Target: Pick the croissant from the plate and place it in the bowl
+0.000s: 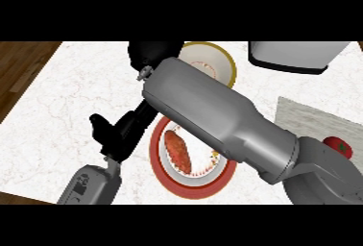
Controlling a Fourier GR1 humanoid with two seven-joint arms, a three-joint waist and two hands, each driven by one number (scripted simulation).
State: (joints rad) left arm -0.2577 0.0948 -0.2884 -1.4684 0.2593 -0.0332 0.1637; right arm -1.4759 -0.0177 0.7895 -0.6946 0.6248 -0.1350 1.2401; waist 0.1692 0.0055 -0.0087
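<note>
A reddish-brown croissant (178, 150) lies on the white plate with a red rim (157, 163) at the counter's front middle. The bowl (216, 58), white inside with a yellow rim, stands behind it at the back. My right forearm crosses from the lower right over the plate's far part and hides some of the bowl. My right hand (151, 53) shows as a black shape just left of the bowl; its grasp is hidden. My left hand (117, 130) is open beside the plate's left rim, fingers stretched toward the plate, holding nothing.
A white and dark appliance (299, 55) stands at the back right. A grey mat (315, 120) lies at the right, with a red tomato-like thing (340, 146) at its front. The wooden floor (18, 62) shows beyond the counter's left edge.
</note>
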